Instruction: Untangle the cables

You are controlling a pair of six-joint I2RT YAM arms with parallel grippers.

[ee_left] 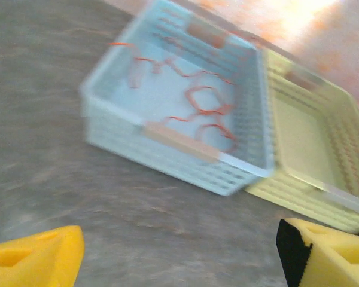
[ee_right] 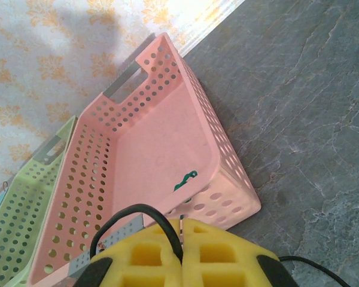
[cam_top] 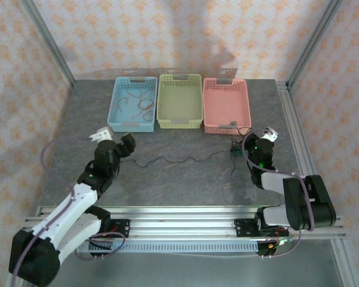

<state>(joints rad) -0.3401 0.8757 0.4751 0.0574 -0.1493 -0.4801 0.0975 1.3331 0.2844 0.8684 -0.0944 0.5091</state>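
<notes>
while red cables [ee_left: 210,112] curl, the black cable [cam_top: 185,159] lies stretched

You face a grey worktop [cam_top: 185,179] with pale marbled veining, enclosed by cream wallpaper [cam_top: 185,36] printed with orange floral motifs. Before you are a light blue basket [cam_top: 131,127], a yellow-green basket [cam_top: 179,123] and a salmon-pink basket [cam_top: 224,104]. Reddish-brown cables [ee_left: 206,110] show against the blue, a green cable [ee_right: 185,179] against the pink, a black cable [cam_top: 179,159] against the grey. Your left hand [ee_left: 178,254] and right hand [ee_right: 181,236] have bright yellow pads.
</notes>
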